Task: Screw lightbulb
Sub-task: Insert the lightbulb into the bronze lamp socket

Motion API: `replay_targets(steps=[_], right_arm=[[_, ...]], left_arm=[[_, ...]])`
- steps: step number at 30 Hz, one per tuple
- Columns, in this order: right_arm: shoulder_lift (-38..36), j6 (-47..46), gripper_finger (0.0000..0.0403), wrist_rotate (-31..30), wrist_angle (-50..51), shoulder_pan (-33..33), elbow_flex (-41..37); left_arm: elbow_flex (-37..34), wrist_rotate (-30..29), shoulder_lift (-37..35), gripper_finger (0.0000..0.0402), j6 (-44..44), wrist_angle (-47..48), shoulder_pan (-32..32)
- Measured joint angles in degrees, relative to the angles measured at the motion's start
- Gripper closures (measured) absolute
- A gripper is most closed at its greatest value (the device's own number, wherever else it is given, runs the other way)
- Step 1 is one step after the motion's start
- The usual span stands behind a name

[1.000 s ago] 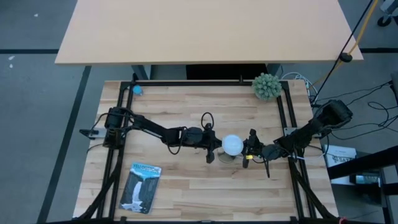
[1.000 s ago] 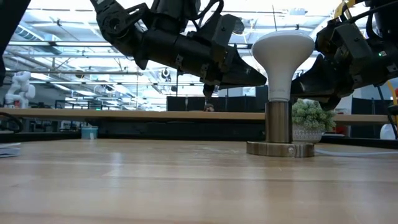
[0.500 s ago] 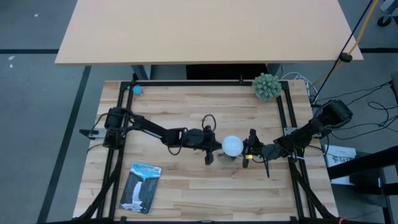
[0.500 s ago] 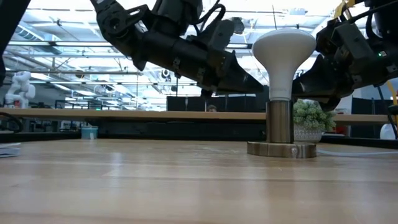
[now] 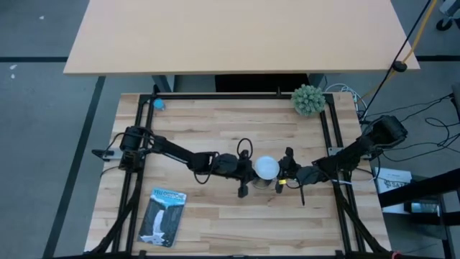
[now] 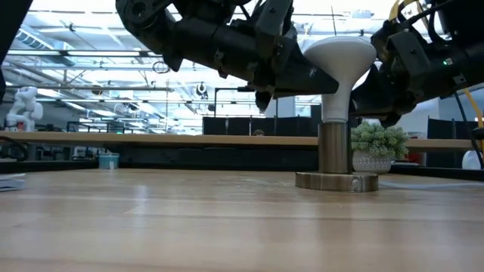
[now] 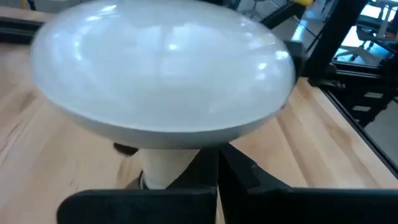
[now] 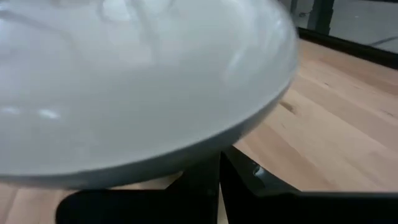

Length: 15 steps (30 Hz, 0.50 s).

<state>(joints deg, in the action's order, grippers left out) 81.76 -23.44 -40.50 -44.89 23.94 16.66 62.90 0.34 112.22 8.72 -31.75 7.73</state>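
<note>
Both claws shut, flanking lightbulb [image 5: 268, 167]

The lightbulb [image 8: 137, 81] is blurred and cut off.

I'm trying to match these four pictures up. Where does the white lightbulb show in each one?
High view: lightbulb just right of centre, between the two grippers.
Low view: lightbulb upper right, upright on a metal socket.
Left wrist view: lightbulb fills the upper picture.
Right wrist view: lightbulb fills the upper left.
Shared landmark: the wooden table.
</note>
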Motion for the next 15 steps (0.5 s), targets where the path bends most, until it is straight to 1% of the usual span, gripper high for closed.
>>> replay_targets(steps=[7,15], right_arm=[[0.0,-1.4,0.0403,0.08,1.02,0.0,0.16],[0.0,-2.0,0.0403,-0.35,0.93,0.33,0.12]], left_arm=[[0.04,-0.76,-0.01,0.0401,-0.22,2.6,-0.48],[0.04,-0.6,-0.01,0.0401,-0.28,2.85,-1.65]])
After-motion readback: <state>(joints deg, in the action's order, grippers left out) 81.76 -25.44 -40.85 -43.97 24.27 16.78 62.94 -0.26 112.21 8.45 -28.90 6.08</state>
